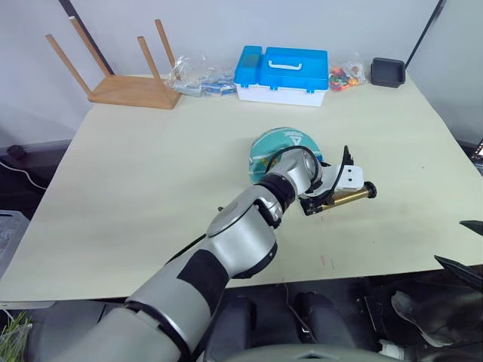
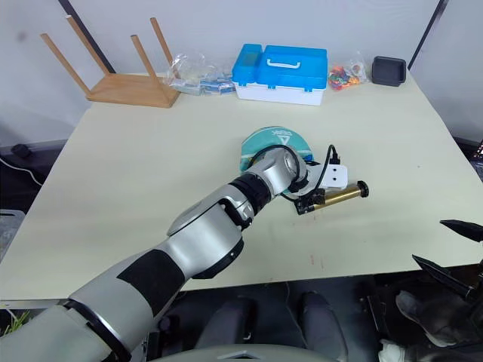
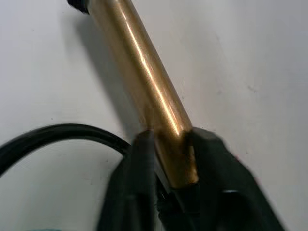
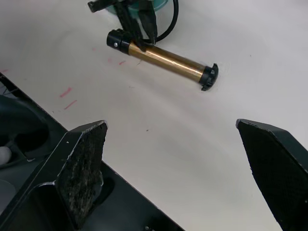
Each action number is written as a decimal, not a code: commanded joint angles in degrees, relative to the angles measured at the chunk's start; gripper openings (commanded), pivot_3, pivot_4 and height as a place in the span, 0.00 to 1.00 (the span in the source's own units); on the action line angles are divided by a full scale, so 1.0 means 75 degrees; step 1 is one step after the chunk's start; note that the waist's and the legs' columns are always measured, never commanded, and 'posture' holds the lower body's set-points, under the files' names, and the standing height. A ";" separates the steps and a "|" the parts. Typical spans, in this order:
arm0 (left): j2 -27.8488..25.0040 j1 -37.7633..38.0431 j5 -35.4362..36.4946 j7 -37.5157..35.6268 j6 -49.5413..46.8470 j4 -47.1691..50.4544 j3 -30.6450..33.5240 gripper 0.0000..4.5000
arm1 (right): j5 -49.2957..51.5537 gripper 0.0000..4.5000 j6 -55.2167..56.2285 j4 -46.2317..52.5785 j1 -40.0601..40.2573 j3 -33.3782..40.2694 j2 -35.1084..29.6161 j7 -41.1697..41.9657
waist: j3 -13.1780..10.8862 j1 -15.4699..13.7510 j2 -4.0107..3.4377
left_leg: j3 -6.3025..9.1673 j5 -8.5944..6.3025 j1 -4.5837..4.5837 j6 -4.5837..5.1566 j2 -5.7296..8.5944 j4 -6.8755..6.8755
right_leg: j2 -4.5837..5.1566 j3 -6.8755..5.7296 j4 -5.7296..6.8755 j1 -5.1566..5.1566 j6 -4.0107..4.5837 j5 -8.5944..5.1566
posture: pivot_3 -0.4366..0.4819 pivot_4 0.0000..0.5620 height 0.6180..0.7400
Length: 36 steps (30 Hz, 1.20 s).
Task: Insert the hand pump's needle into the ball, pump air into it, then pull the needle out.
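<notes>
Left hand (image 3: 166, 159) pinches the hand pump (image 4: 166, 60); right wrist view reveals its caps.

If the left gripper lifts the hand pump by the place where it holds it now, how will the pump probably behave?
The left gripper clamps the hand pump near one end cap, so the long free end would likely sag or swing. Its smooth, shiny round barrel may slip or twist between the fingers.
</notes>
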<state>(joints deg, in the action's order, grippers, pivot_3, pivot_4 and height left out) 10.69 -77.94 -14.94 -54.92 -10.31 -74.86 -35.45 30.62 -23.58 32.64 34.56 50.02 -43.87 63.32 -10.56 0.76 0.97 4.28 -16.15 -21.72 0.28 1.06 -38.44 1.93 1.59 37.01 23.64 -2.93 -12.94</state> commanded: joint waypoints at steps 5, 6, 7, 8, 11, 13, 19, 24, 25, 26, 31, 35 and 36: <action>0.1217 -0.0003 0.0131 -0.1130 -0.0279 0.0319 0.0472 0.01 | 0.0101 1.00 -0.0040 0.0065 -0.0226 -0.0214 -0.0180 -0.0158 | 0.0007 0.0000 -0.0012 | 0.0000 0.0000 0.0000 0.0000 0.0002 -0.0008 | 0.0000 0.0000 0.0001 0.0001 -0.0005 0.0003 | 0.48 0.27 1.00; 0.1096 0.0046 0.0126 -0.1331 -0.0288 0.0450 0.0449 0.01 | 0.0101 1.00 -0.0053 0.0040 -0.0280 -0.0256 -0.0209 -0.0175 | 0.0008 -0.0003 -0.0015 | 0.0001 0.0000 -0.0001 0.0001 0.0003 -0.0009 | 0.0000 -0.0002 0.0001 0.0006 -0.0005 0.0003 | 0.48 0.27 1.00; 0.0985 0.0105 0.0143 -0.1537 -0.0318 0.0588 0.0444 0.01 | 0.0098 1.00 -0.0065 0.0014 -0.0325 -0.0294 -0.0235 -0.0187 | 0.0011 -0.0008 -0.0020 | 0.0003 0.0000 -0.0003 0.0001 0.0004 -0.0009 | 0.0000 -0.0003 0.0001 0.0007 -0.0004 0.0003 | 0.48 0.27 1.00; 0.0845 0.0205 0.0140 -0.1744 -0.0358 0.0779 0.0408 0.01 | 0.0104 1.00 -0.0068 -0.0014 -0.0358 -0.0327 -0.0252 -0.0180 | 0.0013 -0.0013 -0.0023 | 0.0003 -0.0001 -0.0004 0.0003 0.0005 -0.0008 | 0.0001 -0.0003 0.0001 0.0007 -0.0004 0.0003 | 0.48 0.27 1.00; 0.0478 0.0501 0.0238 -0.2255 -0.0684 0.1476 0.0410 0.01 | 0.0131 1.00 -0.0086 -0.0050 -0.0435 -0.0405 -0.0289 -0.0152 | 0.0017 -0.0028 -0.0029 | 0.0003 -0.0009 -0.0006 0.0016 0.0011 -0.0009 | 0.0006 -0.0001 -0.0001 0.0008 0.0000 0.0004 | 0.48 0.27 1.00; 0.0236 0.0753 0.0334 -0.2529 -0.0975 0.2120 0.0433 0.01 | 0.0134 1.00 -0.0089 -0.0051 -0.0462 -0.0448 -0.0293 -0.0147 | 0.0020 -0.0024 -0.0034 | 0.0001 -0.0012 -0.0005 0.0021 0.0014 -0.0009 | 0.0009 0.0002 -0.0002 0.0007 0.0001 0.0005 | 0.48 0.27 1.00; -0.0592 0.1583 0.0595 -0.3139 -0.2244 0.4398 0.0546 0.01 | 0.0177 1.00 -0.0069 -0.0051 -0.0540 -0.0597 -0.0266 -0.0165 | 0.0022 -0.0008 -0.0039 | 0.0002 -0.0015 -0.0006 0.0027 0.0014 -0.0016 | 0.0011 0.0004 0.0001 0.0007 0.0024 0.0018 | 0.48 0.27 1.00; -0.1408 0.2236 0.0963 -0.3290 -0.3441 0.6207 0.0775 0.01 | 0.0268 1.00 -0.0127 -0.0138 -0.0695 -0.0662 -0.0341 -0.0171 | 0.0024 0.0014 -0.0043 | -0.0001 -0.0015 0.0004 0.0026 0.0012 -0.0028 | 0.0009 0.0008 0.0024 0.0006 0.0012 0.0011 | 0.48 0.27 1.00; -0.1551 0.2345 0.1027 -0.3246 -0.3631 0.6500 0.0786 0.01 | 0.0297 1.00 -0.0167 -0.0156 -0.0764 -0.0682 -0.0371 -0.0195 | 0.0024 0.0012 -0.0043 | -0.0002 -0.0014 0.0007 0.0026 0.0008 -0.0032 | 0.0008 0.0012 0.0038 0.0006 0.0005 0.0007 | 0.48 0.27 1.00; -0.1665 0.2441 0.1089 -0.3182 -0.3801 0.6749 0.0794 0.01 | 0.0340 1.00 -0.0218 -0.0171 -0.0831 -0.0701 -0.0396 -0.0217 | 0.0024 0.0008 -0.0042 | -0.0001 -0.0014 0.0008 0.0026 0.0008 -0.0036 | 0.0008 0.0012 0.0044 0.0006 0.0005 0.0006 | 0.48 0.27 1.00; -0.2052 0.2930 0.1365 -0.2749 -0.4060 0.7654 0.1023 0.01 | 0.0573 1.00 -0.0533 -0.0239 -0.1095 -0.0903 -0.0525 -0.0254 | 0.0023 -0.0052 -0.0043 | 0.0006 -0.0015 -0.0005 0.0027 0.0014 -0.0108 | 0.0015 0.0003 0.0085 0.0005 -0.0001 0.0004 | 0.48 0.27 1.00; -0.2461 0.3293 0.1505 -0.2459 -0.4398 0.8232 0.0886 0.29 | 0.0778 1.00 -0.0798 -0.0334 -0.1340 -0.1013 -0.0646 -0.0225 | 0.0023 -0.0003 -0.0044 | 0.0004 -0.0015 0.0006 0.0027 0.0008 -0.0114 | 0.0014 0.0017 0.0100 0.0004 0.0001 0.0006 | 0.48 0.27 1.00; -0.2451 0.3340 0.1499 -0.2304 -0.4369 0.8216 0.0830 0.39 | 0.0681 1.00 -0.0749 -0.0343 -0.1380 -0.1041 -0.0645 -0.0298 | 0.0023 -0.0008 -0.0044 | 0.0005 -0.0015 0.0006 0.0027 0.0009 -0.0113 | 0.0013 0.0017 0.0103 0.0004 0.0002 0.0006 | 0.48 0.27 1.00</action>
<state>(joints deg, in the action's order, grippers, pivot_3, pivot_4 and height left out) -7.82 -52.91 -4.30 -73.35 -43.10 -15.51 -29.36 35.18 -29.33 29.85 24.55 41.43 -48.14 61.59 -10.39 0.70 0.64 4.31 -16.26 -21.66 0.48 1.13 -39.30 2.00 1.68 37.79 23.68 -2.92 -12.90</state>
